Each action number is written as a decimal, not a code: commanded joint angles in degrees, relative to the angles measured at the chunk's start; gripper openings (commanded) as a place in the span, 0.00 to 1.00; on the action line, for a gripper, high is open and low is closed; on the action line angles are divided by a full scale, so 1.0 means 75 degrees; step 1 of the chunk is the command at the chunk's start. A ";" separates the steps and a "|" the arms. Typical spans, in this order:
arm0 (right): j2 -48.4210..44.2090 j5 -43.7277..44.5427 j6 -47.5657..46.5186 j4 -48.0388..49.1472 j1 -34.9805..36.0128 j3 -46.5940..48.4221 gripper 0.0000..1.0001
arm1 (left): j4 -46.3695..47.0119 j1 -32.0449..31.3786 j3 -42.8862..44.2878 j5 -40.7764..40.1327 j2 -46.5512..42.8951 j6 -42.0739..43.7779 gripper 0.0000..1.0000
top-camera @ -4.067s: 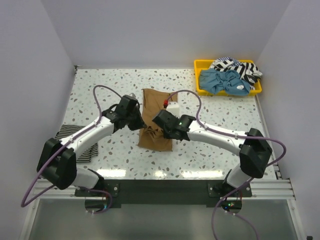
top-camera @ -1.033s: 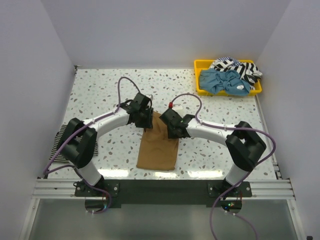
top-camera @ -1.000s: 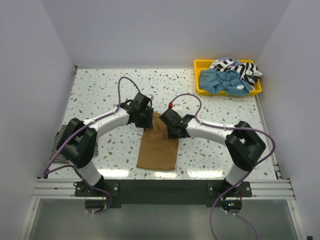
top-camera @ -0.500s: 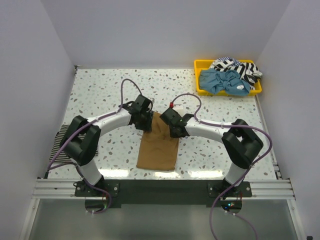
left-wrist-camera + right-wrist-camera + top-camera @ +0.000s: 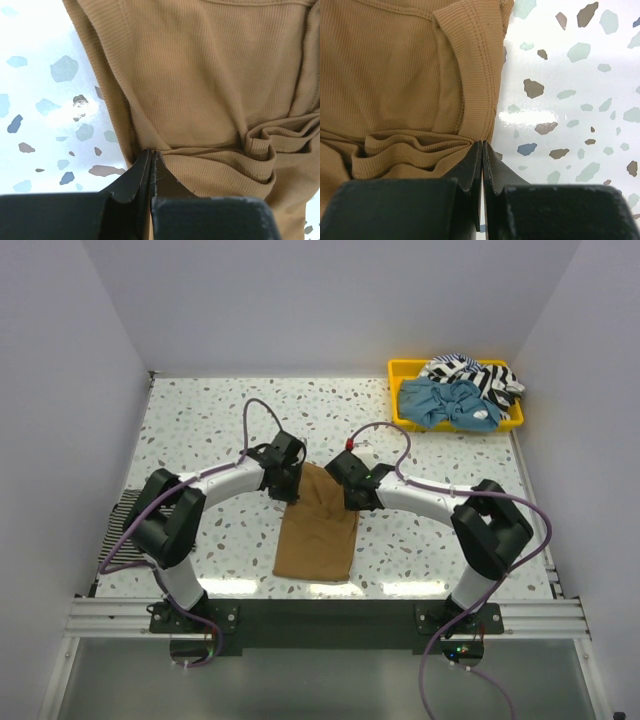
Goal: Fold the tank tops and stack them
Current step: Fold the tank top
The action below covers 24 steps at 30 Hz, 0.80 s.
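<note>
Nothing legible anywhere. No lettering, label, brand mark, number or sign readable on tan tank top (image 5: 315,535) at desk centre, on yellow tray (image 5: 394,390) at far right, or on speckled desk (image 5: 200,410).

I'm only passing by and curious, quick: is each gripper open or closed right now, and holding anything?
Left gripper: closed, pinching the tan top at its edge.
Right gripper: closed, pinching the tan top's edge.
</note>
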 commanded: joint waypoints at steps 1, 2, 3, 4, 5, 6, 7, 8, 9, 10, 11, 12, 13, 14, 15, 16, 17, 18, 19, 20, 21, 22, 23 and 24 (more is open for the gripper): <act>-0.0325 0.0251 0.0002 0.0057 -0.0092 0.0020 0.01 | -0.0096 -0.0004 0.0318 -0.0381 -0.0392 -0.0142 0.00; -0.0336 0.0227 0.0002 0.0069 -0.0116 0.0008 0.00 | -0.0096 0.0007 0.0318 -0.0440 -0.0486 -0.0212 0.00; -0.0348 0.0169 0.0002 0.0092 -0.0151 -0.0004 0.00 | -0.0096 0.0031 0.0307 -0.0464 -0.0580 -0.0225 0.00; -0.0371 0.0157 0.0002 0.0127 -0.0139 -0.0050 0.00 | -0.0120 0.0054 0.0307 -0.0557 -0.0767 -0.0260 0.00; -0.0406 0.0145 0.0002 0.0151 -0.0151 -0.0051 0.01 | -0.0155 0.0078 0.0295 -0.0616 -0.0850 -0.0318 0.00; -0.0430 0.0110 -0.0021 0.0162 -0.0151 -0.0039 0.04 | -0.0155 0.0136 0.0260 -0.0651 -0.0920 -0.0342 0.00; -0.0442 0.0005 -0.0044 0.0186 -0.0163 -0.0004 0.06 | -0.0143 0.0171 0.0190 -0.0686 -0.1060 -0.0365 0.00; -0.0465 -0.0088 -0.0068 0.0221 -0.0163 -0.0004 0.09 | -0.0120 0.0206 0.0155 -0.0675 -0.1096 -0.0400 0.00; -0.0512 -0.0159 -0.0126 0.0384 -0.0163 -0.0016 0.18 | -0.0108 0.0241 0.0131 -0.0687 -0.1131 -0.0412 0.00; -0.0582 -0.0334 -0.0161 0.0478 -0.0151 -0.0051 0.20 | -0.0108 0.0253 0.0073 -0.0710 -0.1167 -0.0447 0.00; -0.0594 -0.0440 -0.0208 0.0537 -0.0151 -0.0051 0.24 | -0.0085 0.0265 0.0037 -0.0733 -0.1167 -0.0471 0.00; -0.0617 -0.0557 -0.0232 0.0665 -0.0139 -0.0051 0.28 | -0.0073 0.0265 0.0002 -0.0745 -0.1167 -0.0506 0.00; -0.0595 -0.0616 -0.0232 0.0690 -0.0116 -0.0016 0.30 | -0.0038 0.0265 -0.0079 -0.0745 -0.1202 -0.0541 0.00; -0.0559 -0.0617 -0.0244 0.0702 -0.0081 -0.0004 0.32 | 0.0078 0.0265 -0.0127 -0.0722 -0.1214 -0.0576 0.00; -0.0513 -0.0593 -0.0267 0.0702 0.0012 0.0042 0.33 | 0.0079 0.0265 -0.0185 -0.0699 -0.1214 -0.0588 0.00; -0.0454 -0.0605 -0.0290 0.0702 0.0048 0.0112 0.35 | 0.0103 0.0265 -0.0197 -0.0698 -0.1202 -0.0611 0.00; -0.0326 -0.0605 -0.0279 0.0702 0.0083 0.0160 0.36 | 0.0114 0.0265 -0.0209 -0.0710 -0.1179 -0.0635 0.00; -0.0267 -0.0617 -0.0279 0.0713 0.0153 0.0195 0.36 | 0.0126 0.0265 -0.0221 -0.0710 -0.1179 -0.0635 0.00; -0.0197 -0.0617 -0.0279 0.0725 0.0189 0.0253 0.36 | 0.0149 0.0265 -0.0256 -0.0745 -0.1167 -0.0635 0.00; -0.0068 -0.0628 -0.0290 0.0737 0.0247 0.0289 0.36 | 0.0173 0.0277 -0.0268 -0.0757 -0.1144 -0.0647 0.00; 0.0014 -0.0628 -0.0291 0.0737 0.0271 0.0324 0.36 | 0.0196 0.0277 -0.0291 -0.0757 -0.1132 -0.0658 0.00; 0.0085 -0.0640 -0.0291 0.0725 0.0306 0.0394 0.35 | 0.0231 0.0277 -0.0314 -0.0757 -0.1085 -0.0670 0.00; 0.0143 -0.0652 -0.0291 0.0725 0.0329 0.0418 0.35 | 0.0267 0.0277 -0.0315 -0.0769 -0.1062 -0.0717 0.00; 0.0260 -0.0629 -0.0291 0.0737 0.0353 0.0429 0.35 | 0.0290 0.0277 -0.0315 -0.0769 -0.1038 -0.0729 0.00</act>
